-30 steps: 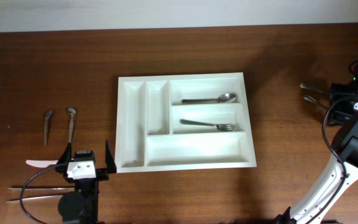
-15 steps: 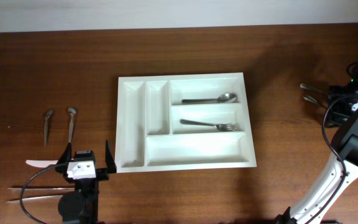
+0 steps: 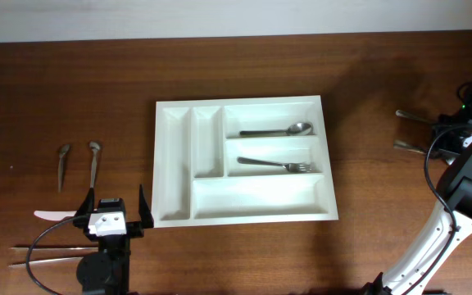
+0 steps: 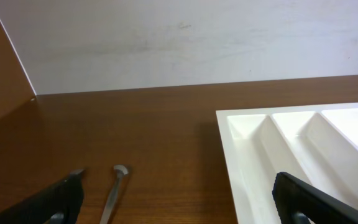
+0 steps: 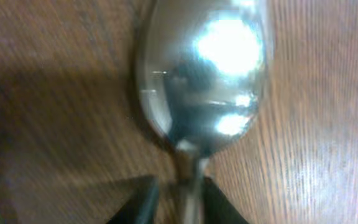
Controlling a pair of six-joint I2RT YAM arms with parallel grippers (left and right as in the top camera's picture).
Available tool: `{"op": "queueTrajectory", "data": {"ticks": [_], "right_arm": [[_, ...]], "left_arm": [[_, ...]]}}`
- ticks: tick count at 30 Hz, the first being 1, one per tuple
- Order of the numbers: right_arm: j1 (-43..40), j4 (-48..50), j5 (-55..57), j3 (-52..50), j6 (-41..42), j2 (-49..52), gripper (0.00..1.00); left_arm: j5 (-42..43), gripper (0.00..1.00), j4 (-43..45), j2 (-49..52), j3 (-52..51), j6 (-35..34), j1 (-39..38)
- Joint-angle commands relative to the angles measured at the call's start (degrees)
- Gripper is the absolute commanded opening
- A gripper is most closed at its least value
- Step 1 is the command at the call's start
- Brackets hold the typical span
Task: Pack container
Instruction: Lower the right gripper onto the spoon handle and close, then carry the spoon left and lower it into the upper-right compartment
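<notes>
Tray (image 3: 260, 198) at the middle of the surface (image 3: 56, 82), well left of the right pincer (image 5: 182, 200) and just ahead-right of the left pincer (image 3: 115, 203) (spread wide, idle). Fork (image 3: 279, 165) and packed spoon (image 3: 279, 129) already inside. Newly changed: right pincer, spread a second ago, now closing on the neck of a spoon (image 5: 204, 68). Likely a fresh grab; lift and carry leftward to come.

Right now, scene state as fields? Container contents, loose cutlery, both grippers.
container: white, five compartments
inside: spoon in top crosswise slot; fork in middle crosswise slot
empty slots: both narrow, bottom wide
left of container: two small metal utensils
left gripper: open, empty
right gripper: closing on loose spoon, at its neck
</notes>
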Motion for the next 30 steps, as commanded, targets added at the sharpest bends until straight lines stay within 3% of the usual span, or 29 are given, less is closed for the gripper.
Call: {"op": "queueTrajectory", "data": {"ticks": [1,4,17,30], "right_arm": [[-0.09,-0.42,-1.20,-0.22,0.39,1.57,0.17],[-0.07,-0.81,-4.66,0.39,0.35,1.20,0.04],[5.81,-2.95,-7.15,6.40,-0.04,-6.58,0.04],[24.04,-4.83,-8.61,13.31,1.49,-14.71,0.04]], "left_arm": [[-0.20,0.99,-0.02,-0.44,-0.35,-0.35,-0.28],[-0.20,0.99,-0.02,-0.44,-0.35,-0.35,-0.28],[-0.17,0.99,-0.02,-0.44,-0.35,-0.35,-0.28],[-0.20,0.99,-0.02,-0.44,-0.35,-0.35,-0.28]]}}
